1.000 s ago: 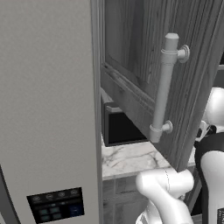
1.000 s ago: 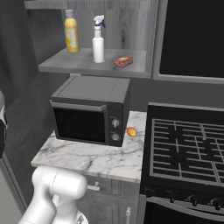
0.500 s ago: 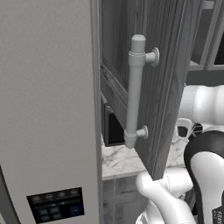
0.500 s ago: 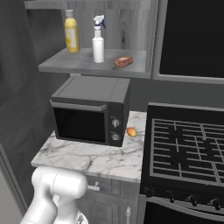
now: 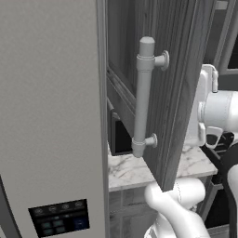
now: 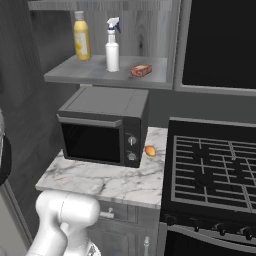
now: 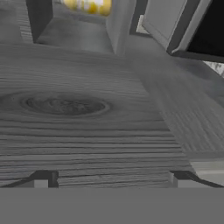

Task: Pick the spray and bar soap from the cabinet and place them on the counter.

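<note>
Right base view: the spray [image 6: 112, 46] is standing upright on the open shelf of the cabinet [image 6: 107, 75], right above the microwave [image 6: 105, 125]. White bottle w/ a blue trigger head, prob light plastic, stiff enough, but tall and narrow so it'll tip easy if nudged. I'd take it around the mid body, not the trigger neck. The bar soap [image 6: 141, 70] lies just beside the spray, toward the stovetop [image 6: 215, 170] side of the microwave. Small orange-brown block, hard, likely a bit slick, and it sits low, so grip across its short sides. A yellow bottle [image 6: 81, 37] stands on the far side of the spray, away from the stovetop, close enough to bump.

Below the microwave is the counter [image 6: 115, 182], white marble, w/ a small orange fruit [image 6: 150, 150] by the microwave's front corner. Bare patch in front of the microwave looks ok for the drop.

Hand view: gripper [image 7: 112, 177] has its tips spread wide, nothing between them, facing grey wood grain up close.

Left base view: cabinet door w/ its bar handle [image 5: 144, 97] is swung out near the fridge [image 5: 49, 116].
</note>
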